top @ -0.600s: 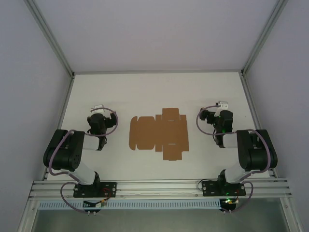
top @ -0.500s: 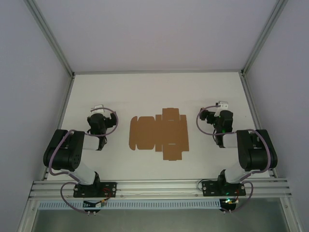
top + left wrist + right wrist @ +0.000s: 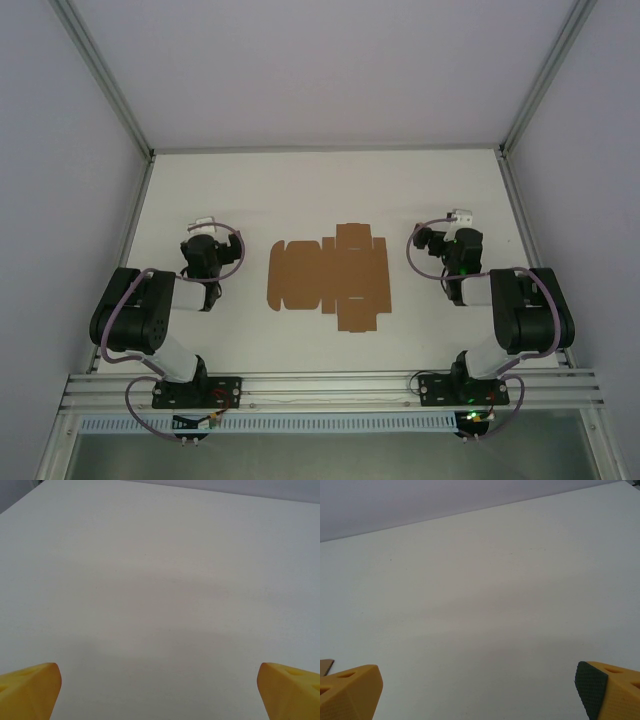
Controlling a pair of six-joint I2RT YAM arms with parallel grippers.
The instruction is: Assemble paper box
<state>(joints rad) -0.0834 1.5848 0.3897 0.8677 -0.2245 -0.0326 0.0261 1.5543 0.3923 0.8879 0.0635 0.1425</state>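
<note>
The paper box [image 3: 324,666] shows cropped beside the right claw [image 3: 479,682].

Left tool [image 3: 159,680] and right tool [image 3: 477,677] both gape wide, tilted downward.

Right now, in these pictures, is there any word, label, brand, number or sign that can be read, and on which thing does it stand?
No text can be read.
The paper box is a plain brown flat sheet without print.
The white table bears no marks.
The yellow fingers of the left gripper and those of the right gripper show no lettering.
If the arm bases carry labels, they are too small to read.
</note>
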